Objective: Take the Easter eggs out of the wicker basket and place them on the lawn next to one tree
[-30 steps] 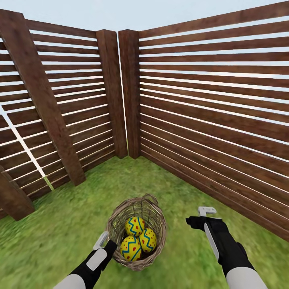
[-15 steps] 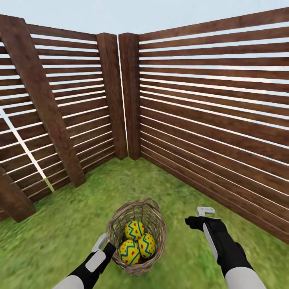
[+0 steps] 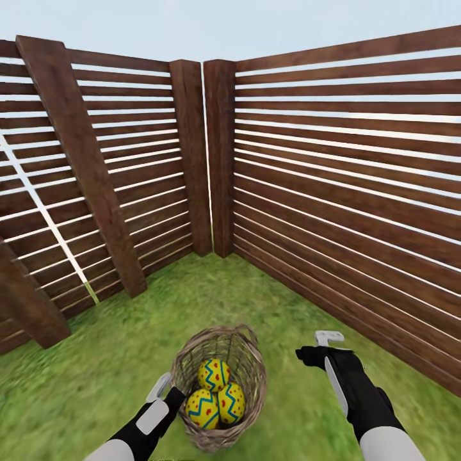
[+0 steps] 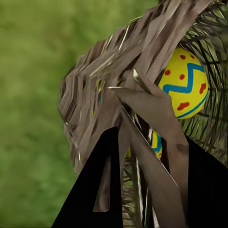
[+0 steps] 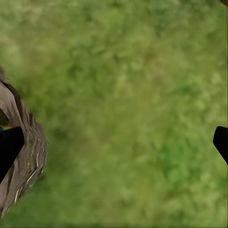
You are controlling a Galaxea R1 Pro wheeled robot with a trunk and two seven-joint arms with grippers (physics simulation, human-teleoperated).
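Eggs still in the basket, left tool gripping the rim

Fence [image 3: 96, 192] of brown slats fills the upper half of the head view, meeting in a corner at upper centre. Low in the frame, left of centre, the left tool [image 3: 168, 392] is clenched on the rim of the wicker basket [image 3: 246, 358], which is held up off the lawn at bottom centre. All three Easter eggs [image 3: 214, 374] lie inside it, touching one another. At lower right the right tool [image 3: 318, 346] hangs released over bare grass, apart from the basket.

No egg is out yet, and the step in hand looks like carrying the basket with the eggs while turning left. Next, the robot would need to keep turning left with the basket held, the right tool staying idle.

The left wrist view shows the weave pinched between dark fingers [image 4: 95, 190] and one egg close behind, which the head view cannot resolve. The right wrist view shows both fingertips [image 5: 9, 145] spread wide with the basket wall just beside one.
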